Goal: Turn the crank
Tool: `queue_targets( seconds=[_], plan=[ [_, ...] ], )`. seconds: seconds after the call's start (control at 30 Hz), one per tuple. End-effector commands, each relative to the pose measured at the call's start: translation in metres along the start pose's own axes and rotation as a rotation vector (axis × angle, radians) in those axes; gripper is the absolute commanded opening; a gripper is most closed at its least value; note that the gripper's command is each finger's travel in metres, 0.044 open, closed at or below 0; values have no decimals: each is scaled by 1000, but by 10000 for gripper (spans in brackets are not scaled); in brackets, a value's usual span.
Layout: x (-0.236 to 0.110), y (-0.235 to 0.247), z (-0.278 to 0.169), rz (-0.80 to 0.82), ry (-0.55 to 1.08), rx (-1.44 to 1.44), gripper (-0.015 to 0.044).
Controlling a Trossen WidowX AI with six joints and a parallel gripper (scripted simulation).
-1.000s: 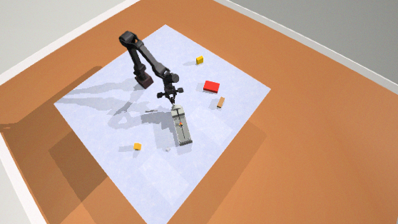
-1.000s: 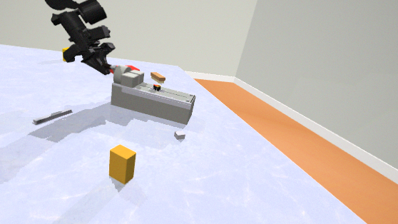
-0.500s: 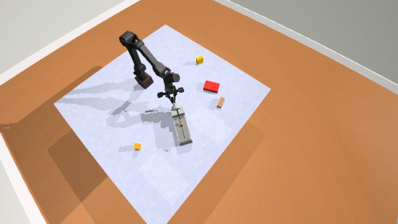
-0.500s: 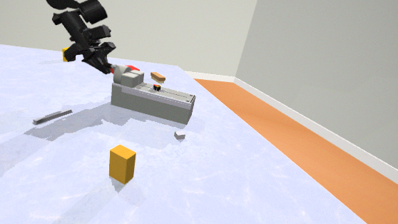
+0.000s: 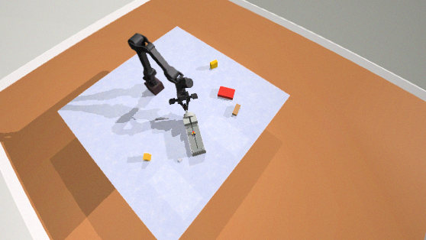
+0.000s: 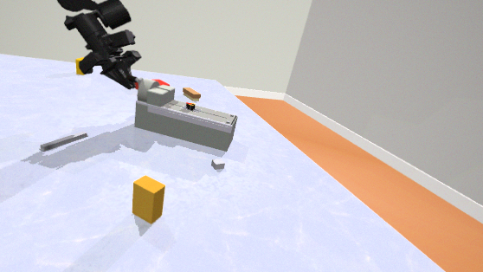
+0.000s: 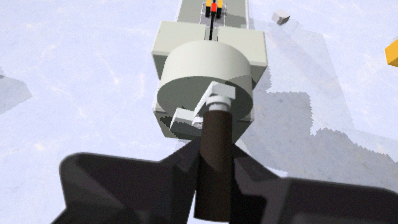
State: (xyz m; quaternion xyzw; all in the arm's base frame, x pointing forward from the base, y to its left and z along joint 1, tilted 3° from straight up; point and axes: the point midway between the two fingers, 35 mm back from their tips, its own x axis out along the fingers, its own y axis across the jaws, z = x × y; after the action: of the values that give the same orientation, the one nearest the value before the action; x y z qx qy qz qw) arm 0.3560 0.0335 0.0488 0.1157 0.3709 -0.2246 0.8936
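The grey machine (image 5: 195,143) (image 6: 186,127) (image 7: 172,40) lies on the pale mat. A round crank disc (image 7: 200,70) sits at its near end, with a white crank arm (image 7: 217,95) carrying a dark brown handle (image 7: 216,145). My gripper (image 5: 186,108) (image 6: 131,82) (image 7: 216,160) is shut on that handle, at the end of the machine nearest the arm's base. The slide's red pointer (image 5: 193,133) (image 6: 189,105) (image 7: 214,7) sits on the top rail, about halfway along the machine from the crank end. Brass marks flank it in the wrist view. I cannot tell whether they are exactly level.
On the mat lie a yellow block (image 5: 147,156) (image 6: 148,198) (image 7: 392,52), a small grey cube (image 5: 179,160) (image 6: 218,163) (image 7: 280,17), a tan block (image 5: 236,109) (image 6: 191,93), a red block (image 5: 226,92), another yellow block (image 5: 214,64) and a thin grey bar (image 6: 63,141).
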Motion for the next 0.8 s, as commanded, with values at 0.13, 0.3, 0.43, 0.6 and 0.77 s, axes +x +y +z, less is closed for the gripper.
queue_targets(
  seconds=[0.13,0.3,0.43,0.6,0.77],
  plan=[
    [-2,10,1,24,-6,4,0],
    [-1,13,1,24,-6,4,0],
    [-1,15,0,24,-6,5,0],
    [0,19,-1,24,-6,5,0],
    [2,24,-3,25,-6,5,0]
  ],
)
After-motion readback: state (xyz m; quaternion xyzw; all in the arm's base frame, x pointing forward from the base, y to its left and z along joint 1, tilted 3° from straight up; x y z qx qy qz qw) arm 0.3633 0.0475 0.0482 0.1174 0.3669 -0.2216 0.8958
